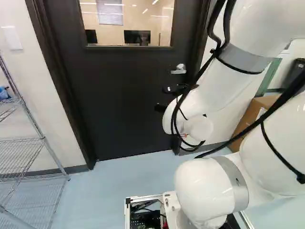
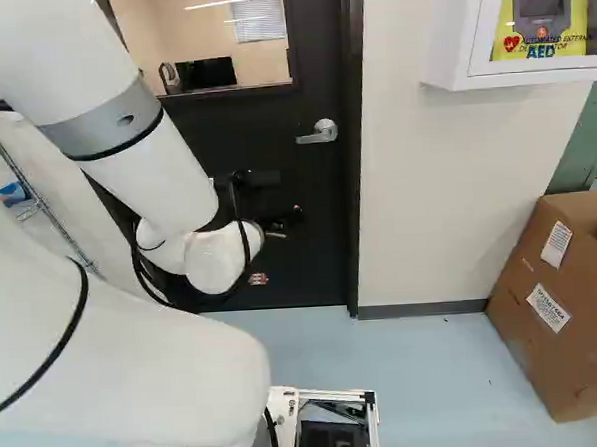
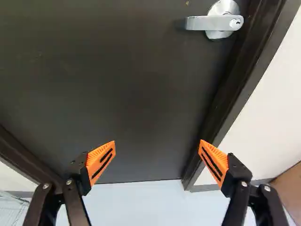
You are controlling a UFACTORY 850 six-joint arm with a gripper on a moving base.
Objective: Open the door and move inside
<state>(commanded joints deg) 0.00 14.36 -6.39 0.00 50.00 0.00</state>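
One silver metal lever handle (image 3: 215, 22), with a keyhole in its round end, sits near the edge of a dark, flat door (image 1: 119, 95), which stands closed in its dark frame (image 2: 359, 160). It lies ahead of the black two-fingered tool (image 1: 162, 99), well apart from it. In the wrist view the tool (image 3: 157, 149) is spread wide, its two orange ribbed pads (image 3: 101, 160) facing each other with nothing between them. From behind, its dark fingers are hard to make out against the door, and the white arm (image 1: 267, 28) and its black cables hide part of it.

Higher in the door is a rectangular window (image 1: 126, 24), its top cut off in both base views; a dark monitor (image 1: 137, 36) shows through it. Beside the frame, a cream wall (image 2: 426, 177) carries a white cabinet (image 2: 458, 65) with a yellow panel, cut off by the right base view. Below, a brown cardboard box (image 2: 573, 309) stands on the pale blue floor (image 2: 427, 377), partly out of that view. At the left of the left base view is a silver wire rack (image 1: 43, 139), also cut off, with a blue thing (image 1: 4, 93) too partial to identify.
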